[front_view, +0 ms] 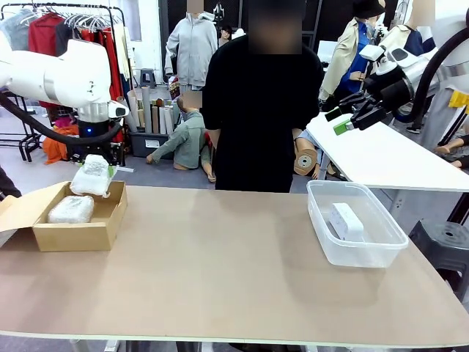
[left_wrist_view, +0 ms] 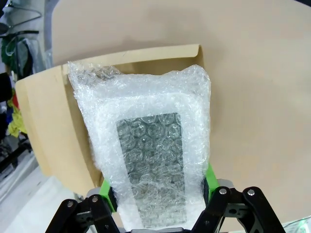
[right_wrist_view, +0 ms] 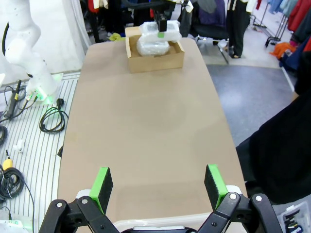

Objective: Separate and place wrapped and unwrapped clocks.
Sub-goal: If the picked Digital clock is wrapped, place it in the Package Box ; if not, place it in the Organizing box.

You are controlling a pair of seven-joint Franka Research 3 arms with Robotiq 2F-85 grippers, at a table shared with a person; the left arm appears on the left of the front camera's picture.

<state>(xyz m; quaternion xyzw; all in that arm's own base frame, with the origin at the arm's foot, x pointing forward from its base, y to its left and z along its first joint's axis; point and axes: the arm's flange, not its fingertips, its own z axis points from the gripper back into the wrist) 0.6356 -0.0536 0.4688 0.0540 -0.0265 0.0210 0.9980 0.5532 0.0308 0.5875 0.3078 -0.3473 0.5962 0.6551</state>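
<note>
Left claw: clamped on a bubble-wrapped clock, held above the cardboard box at left of the front view.
Second wrapped bundle: lying inside that box.
Bare white clock: in the clear plastic tub, right side of the bench.
Right claw: jaws spread wide, empty, raised at upper right.
</note>
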